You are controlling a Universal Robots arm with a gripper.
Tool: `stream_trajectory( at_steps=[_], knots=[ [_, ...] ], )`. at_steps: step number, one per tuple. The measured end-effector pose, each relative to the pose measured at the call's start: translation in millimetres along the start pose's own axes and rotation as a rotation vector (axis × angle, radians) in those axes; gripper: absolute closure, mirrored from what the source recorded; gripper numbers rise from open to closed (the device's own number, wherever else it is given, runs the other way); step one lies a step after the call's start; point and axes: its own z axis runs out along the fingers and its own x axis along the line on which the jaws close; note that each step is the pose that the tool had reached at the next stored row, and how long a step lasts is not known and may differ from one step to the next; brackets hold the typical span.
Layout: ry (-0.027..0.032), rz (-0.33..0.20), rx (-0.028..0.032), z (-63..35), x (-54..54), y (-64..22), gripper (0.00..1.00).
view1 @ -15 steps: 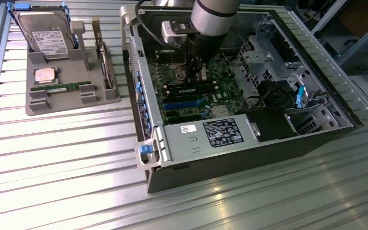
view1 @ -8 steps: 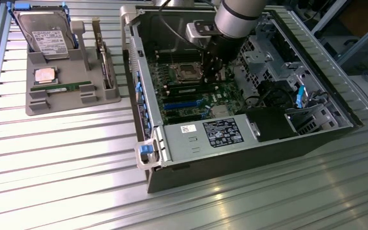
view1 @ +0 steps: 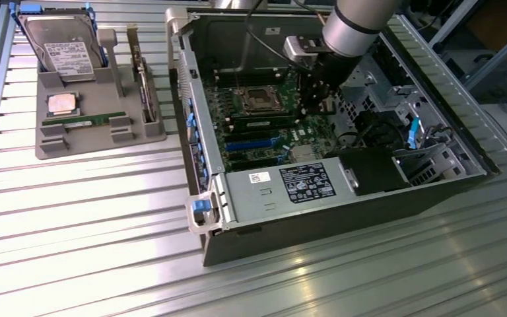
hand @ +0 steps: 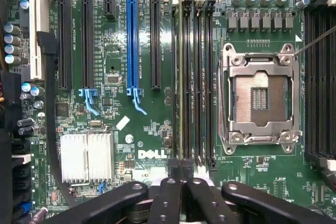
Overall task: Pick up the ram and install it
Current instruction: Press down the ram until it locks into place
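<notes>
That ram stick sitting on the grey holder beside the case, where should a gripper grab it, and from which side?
Take the ram stick at the middle of its upper long edge, coming straight down. It seems to stand on edge in the grey holder, whose blocks hem in its ends, so likely only the top between them is free; close on its flat faces.

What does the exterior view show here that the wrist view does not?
Exterior view: the grey holder beside the computer case, carrying a hard drive, a CPU chip and a spare ram stick, and the power supply. Wrist view: a silver heatsink, the blue slot and the ram seated edge-on among the memory slots, above the shut gripper. Both: the motherboard and empty CPU socket.
</notes>
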Motion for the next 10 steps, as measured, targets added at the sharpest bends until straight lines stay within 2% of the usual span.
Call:
stream_trajectory(
  at_steps=[2, 3, 4, 6, 7, 9, 10],
  knots=[
    [0.0017, 0.0, -0.0011, 1.6, -0.1, -0.3, 0.89],
    [0.0018, 0.0, -0.0009, -0.6, -0.3, -0.2, 0.89],
    [0.0003, 0.0, -0.0004, -4.7, -0.6, 0.1, 0.89],
    [0.0029, 0.0, -0.0008, -17.2, -0.5, 0.9, 0.89],
    [0.0027, 0.0, -0.0005, -17.5, -0.5, 2.6, 0.89],
    [0.0032, 0.0, -0.0007, -15.8, -0.1, 26.1, 0.89],
    [0.0032, 0.0, -0.0007, -15.3, 0.0, 31.0, 0.89]
  ],
)
